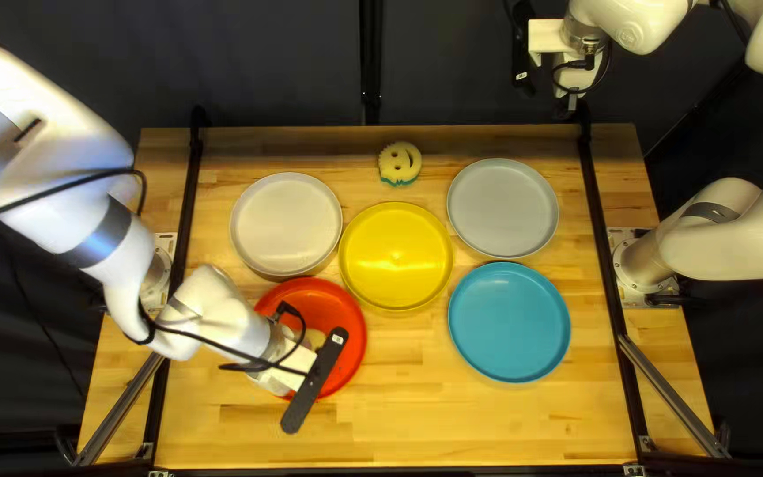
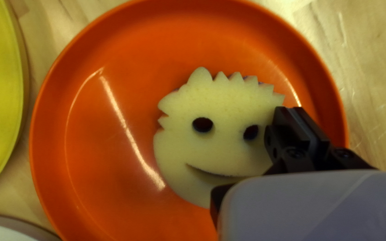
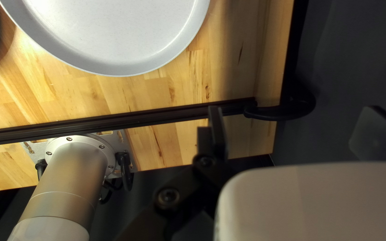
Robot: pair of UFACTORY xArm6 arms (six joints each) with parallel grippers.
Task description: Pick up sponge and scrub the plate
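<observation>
Wooden table (image 1: 399, 424), five plates out, sponge (image 2: 220, 98) at work on the red one

Top left view: before a dark curtain (image 1: 258, 71), the left arm (image 1: 214, 309) reaches low over the red plate (image 1: 346, 318), beside the yellow plate (image 1: 395, 256). Its wrist hides the sponge there. A second sponge (image 1: 395, 162) lies near the table's far edge.

Left wrist view: face up, the sponge sits inside the red plate's rim. The left gripper (image 2: 290, 111) has its fingers drawn almost together at the sponge's edge, apparently pinching it; how much foam is caught is hidden. I judge the pick-up done and the scrubbing in hand. Next calls for light downward pressure and sweeps across the plate, without shoving it or letting the soft edge slip free.

Right wrist view: the right gripper (image 3: 294, 110) is spread wide with nothing in its grasp, out past the light grey plate (image 3: 112, 31). Probably it can wait.
</observation>
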